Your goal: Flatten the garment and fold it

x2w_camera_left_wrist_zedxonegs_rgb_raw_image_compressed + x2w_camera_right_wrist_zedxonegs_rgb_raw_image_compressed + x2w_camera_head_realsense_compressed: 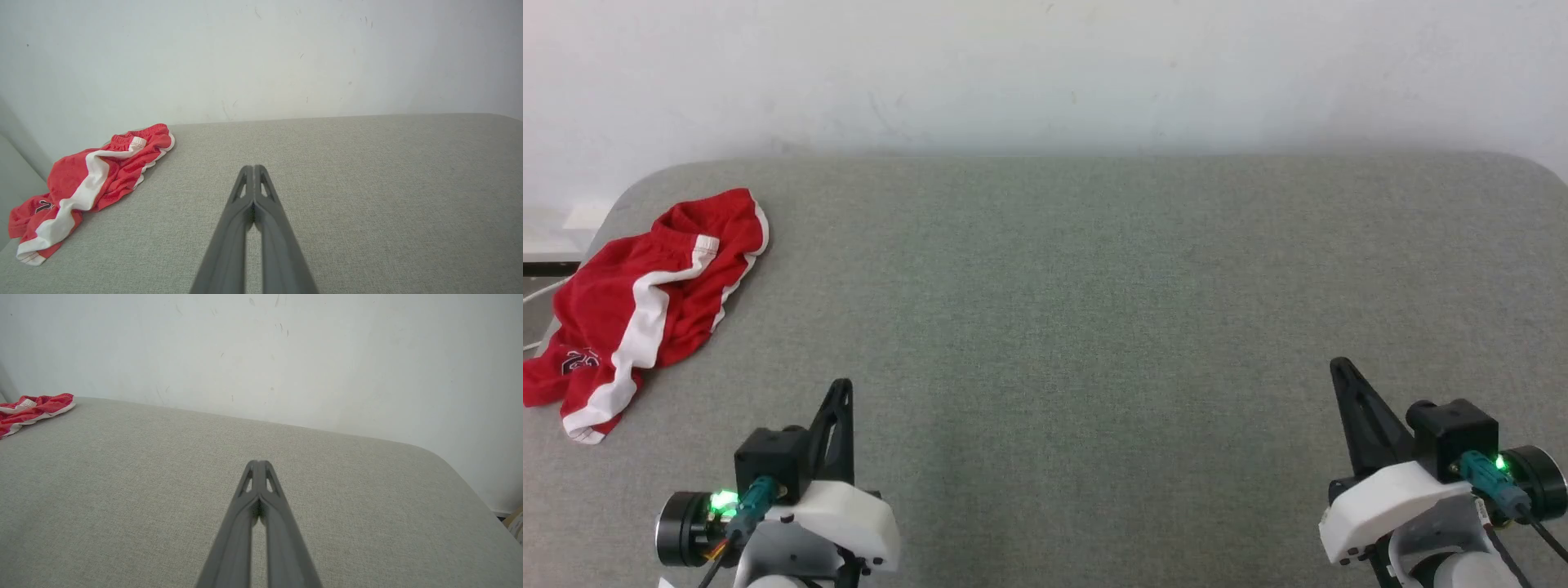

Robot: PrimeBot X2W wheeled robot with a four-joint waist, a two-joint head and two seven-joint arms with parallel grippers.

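Observation:
The red shorts (645,306) with white stripes lie crumpled at the table's far left edge, one leg with dark print hanging toward the edge. The left wrist view has the shorts (88,185) to the left; in the right wrist view the shorts (32,408) are far off at the left border. My left gripper (843,385) rests at the lower left, shut, its tips (253,168) pressed together with nothing between them. My right gripper (1339,365) is at the lower right, likewise shut and empty, tips (258,462) touching. Both are well apart from the shorts.
The grey fabric-covered table (1062,310) spreads wide between the grippers and the white wall (1045,73) behind. Its corners are rounded. A white cable and a ledge (547,245) sit beyond the left edge.

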